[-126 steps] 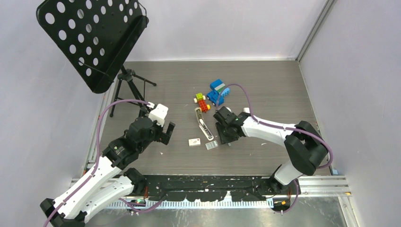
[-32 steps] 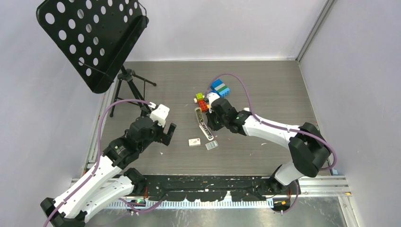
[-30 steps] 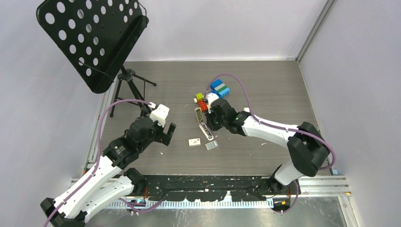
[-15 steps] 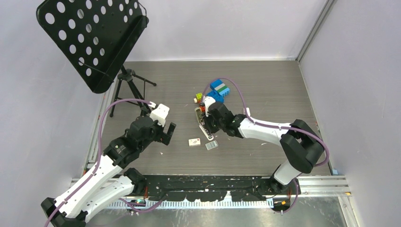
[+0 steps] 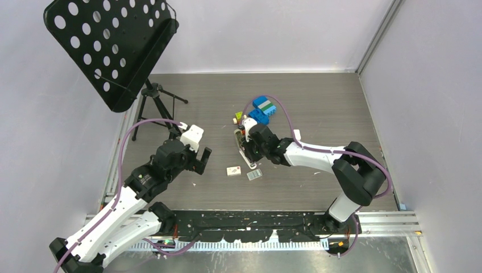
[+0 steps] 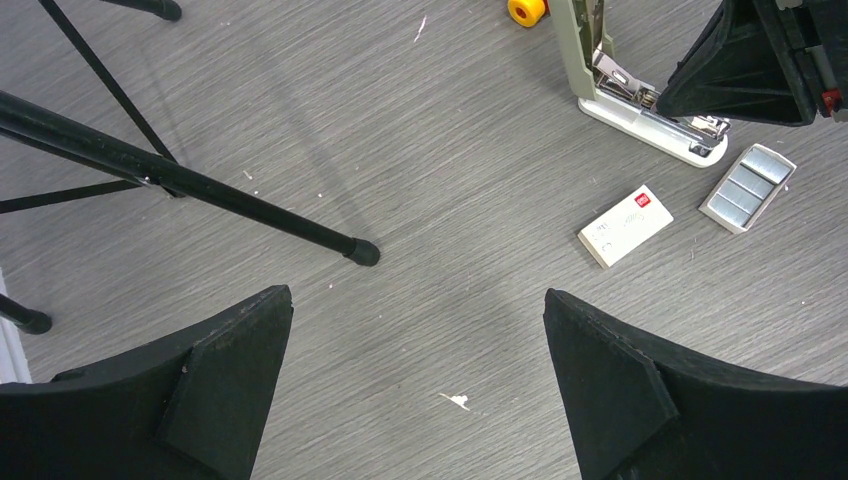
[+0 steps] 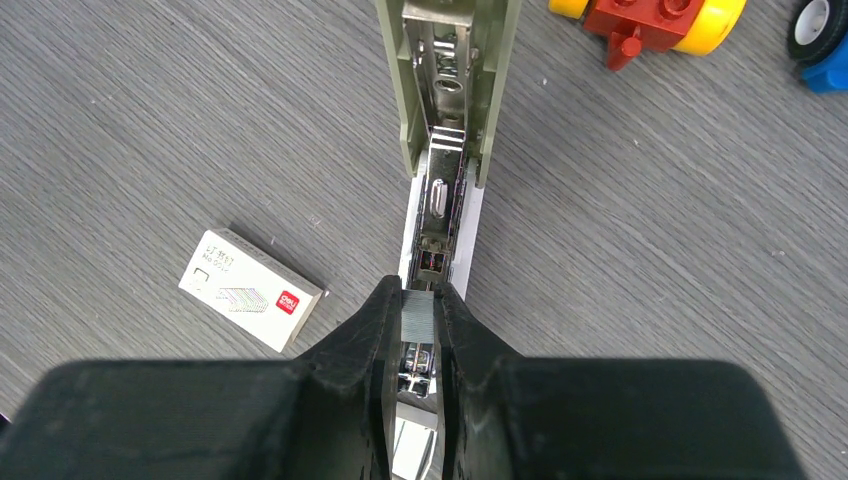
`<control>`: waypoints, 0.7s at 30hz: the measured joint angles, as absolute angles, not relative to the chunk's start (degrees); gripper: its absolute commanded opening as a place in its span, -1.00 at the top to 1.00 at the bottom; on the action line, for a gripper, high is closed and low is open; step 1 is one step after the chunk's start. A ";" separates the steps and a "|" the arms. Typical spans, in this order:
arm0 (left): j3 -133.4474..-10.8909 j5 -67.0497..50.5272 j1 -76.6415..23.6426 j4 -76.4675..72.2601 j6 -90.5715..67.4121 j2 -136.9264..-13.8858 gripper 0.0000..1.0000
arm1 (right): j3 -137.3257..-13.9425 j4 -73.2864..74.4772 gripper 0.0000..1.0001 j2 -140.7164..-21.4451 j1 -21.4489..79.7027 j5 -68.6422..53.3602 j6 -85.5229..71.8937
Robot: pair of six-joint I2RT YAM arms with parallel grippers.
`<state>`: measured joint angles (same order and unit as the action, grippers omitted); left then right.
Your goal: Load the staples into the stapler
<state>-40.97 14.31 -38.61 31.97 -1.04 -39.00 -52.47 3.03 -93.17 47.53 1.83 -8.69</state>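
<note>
Pinches the staples (image 7: 418, 318) between the right fingers (image 7: 372, 322), directly over the metal channel of the stapler (image 7: 440, 190), which lies opened on the table (image 7: 650, 250) beside a small white box (image 7: 250, 290). Cannot tell whether strip and channel touch. Holds the left fingers (image 6: 240, 345) spread wide and bare, well apart from the stapler.

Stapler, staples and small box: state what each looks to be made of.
Stapler: the grey-green and white shell looks like matte plastic; the inner channel is shiny metal.
Staples in the right end effector: a dull grey strip, likely steel.
Small box: matte printed faces and crisp edges, probably card.
</note>
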 measured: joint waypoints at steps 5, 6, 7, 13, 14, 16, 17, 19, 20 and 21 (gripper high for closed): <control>-40.97 14.28 -38.59 31.97 -1.04 -39.00 -0.99 | -52.47 3.03 0.69 -93.17 47.55 1.80 -8.64; -40.97 14.28 -38.57 31.97 -1.04 -39.00 -0.99 | -52.47 3.03 0.69 -93.17 47.55 1.83 -8.56; -40.97 14.28 -38.54 31.97 -1.04 -39.00 -0.99 | -52.47 3.05 0.69 -93.17 47.55 1.80 -8.47; -40.97 13.91 -38.50 31.97 -1.04 -39.05 -0.99 | -52.47 3.05 0.69 -93.17 47.57 1.83 -8.27; -40.97 13.89 -38.50 31.97 -1.04 -39.05 -0.99 | -52.47 3.07 0.68 -93.17 47.57 1.85 -8.27; -40.97 13.87 -38.48 31.97 -1.04 -39.05 -0.99 | -52.47 3.07 0.68 -93.17 47.57 1.89 -8.27; -40.97 13.87 -38.48 31.97 -1.04 -39.05 -0.99 | -52.47 3.07 0.69 -93.17 47.57 1.93 -8.27; -40.97 13.87 -38.48 31.97 -1.04 -39.05 -0.99 | -52.47 3.09 0.68 -93.17 47.64 2.07 -8.27; -40.97 13.87 -38.46 31.97 -1.04 -39.05 -0.99 | -52.47 3.11 0.68 -93.17 47.66 2.13 -8.29; -40.97 13.87 -38.46 31.97 -1.04 -39.05 -0.99 | -52.47 3.11 0.68 -93.17 47.70 2.26 -8.29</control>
